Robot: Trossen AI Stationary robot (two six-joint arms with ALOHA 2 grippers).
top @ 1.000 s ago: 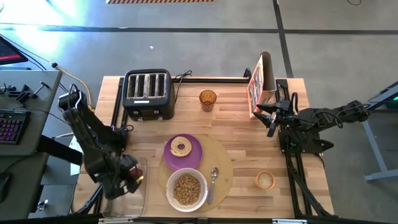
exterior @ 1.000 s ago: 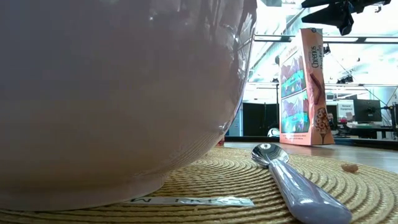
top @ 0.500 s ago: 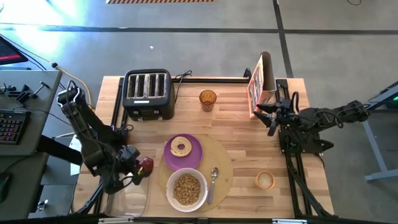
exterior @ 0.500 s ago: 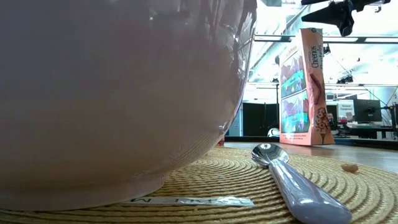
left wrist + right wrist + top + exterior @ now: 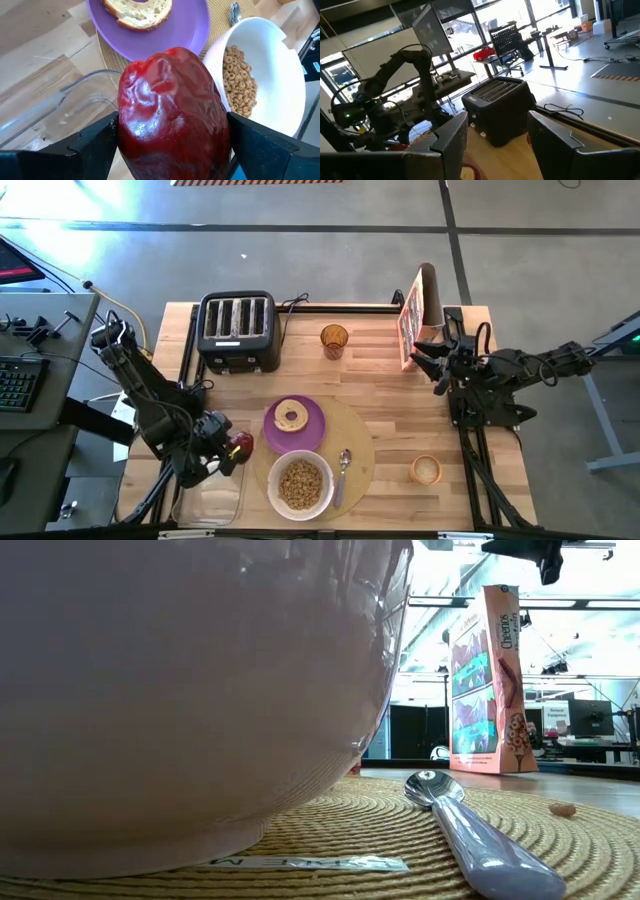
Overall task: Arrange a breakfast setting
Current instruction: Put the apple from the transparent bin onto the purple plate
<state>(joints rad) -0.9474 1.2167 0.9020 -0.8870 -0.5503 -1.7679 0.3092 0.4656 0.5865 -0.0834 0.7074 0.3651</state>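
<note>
Presently: dark red food piece (image 5: 172,115), clenched in the left gripper (image 5: 228,448), held over the table just beside the round tan placemat (image 5: 357,430) and small purple plate (image 5: 312,432). White bowl (image 5: 299,483) of cereal adjacent. Right gripper (image 5: 432,363), fingers apart, near the cereal box (image 5: 412,315).

Bright, even light is falling on the desk (image 5: 380,420) from overhead, leaving faint shadows; glare is washing the floor at ten o'clock, and the near white bowl (image 5: 190,690) is blurring, with bright windows behind
</note>
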